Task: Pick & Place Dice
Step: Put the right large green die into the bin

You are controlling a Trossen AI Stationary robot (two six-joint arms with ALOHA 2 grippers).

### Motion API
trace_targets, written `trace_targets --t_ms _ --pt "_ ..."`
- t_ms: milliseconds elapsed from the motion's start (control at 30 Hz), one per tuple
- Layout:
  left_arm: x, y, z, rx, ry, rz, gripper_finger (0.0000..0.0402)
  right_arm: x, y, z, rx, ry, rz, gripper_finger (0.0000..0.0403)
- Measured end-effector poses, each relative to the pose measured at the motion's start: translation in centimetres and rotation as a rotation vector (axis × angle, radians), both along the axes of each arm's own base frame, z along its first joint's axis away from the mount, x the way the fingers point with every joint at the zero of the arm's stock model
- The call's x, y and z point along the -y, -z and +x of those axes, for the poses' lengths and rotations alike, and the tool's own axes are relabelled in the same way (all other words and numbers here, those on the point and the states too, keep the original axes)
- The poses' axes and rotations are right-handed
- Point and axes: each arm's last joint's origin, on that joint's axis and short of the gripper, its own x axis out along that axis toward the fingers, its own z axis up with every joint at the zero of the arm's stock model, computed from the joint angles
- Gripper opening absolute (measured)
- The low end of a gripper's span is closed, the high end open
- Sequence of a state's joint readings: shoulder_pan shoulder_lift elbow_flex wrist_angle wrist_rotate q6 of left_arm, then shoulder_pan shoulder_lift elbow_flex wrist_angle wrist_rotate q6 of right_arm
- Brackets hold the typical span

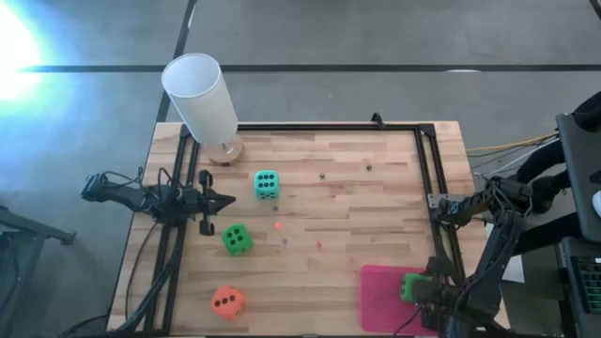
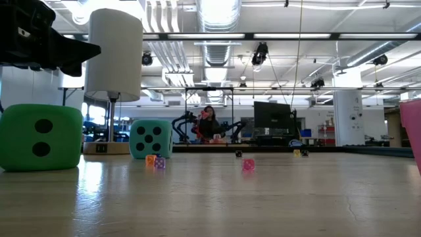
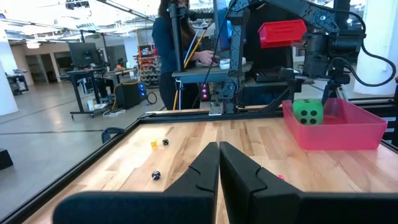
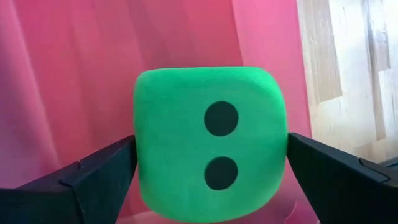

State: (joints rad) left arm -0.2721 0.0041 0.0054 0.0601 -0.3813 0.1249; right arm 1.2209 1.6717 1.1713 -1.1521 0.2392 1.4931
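Right end effector (image 4: pixel 211 168) grasping green die (image 4: pixel 211 143) over pink tray (image 3: pixel 348 134) | lower, then release gently | left end effector (image 3: pixel 219 163) clenched.

Both arms are black throughout, built of slim jointed segments. The left arm (image 1: pixel 141 197) is narrow and angular, with thin black cables looping along its length. The right arm (image 1: pixel 493 253) is bulkier near its base, with black cable bundles draped over its joints. The left gripper (image 3: pixel 217 180) has two matte black fingers with stepped, notched inner edges and a rounded dark body behind them. The right gripper (image 4: pixel 211 177) shows flat, wedge-shaped black fingers with a fine grainy surface.
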Motion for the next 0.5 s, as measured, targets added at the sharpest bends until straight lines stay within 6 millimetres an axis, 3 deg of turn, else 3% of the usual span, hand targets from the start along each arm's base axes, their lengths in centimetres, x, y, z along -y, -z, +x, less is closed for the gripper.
trace_targets --t_ms 500 --pt "0.0 0.0 0.0 0.000 0.000 0.000 0.0019 0.1 -1.4 0.1 0.017 -0.003 -0.040 0.0400"
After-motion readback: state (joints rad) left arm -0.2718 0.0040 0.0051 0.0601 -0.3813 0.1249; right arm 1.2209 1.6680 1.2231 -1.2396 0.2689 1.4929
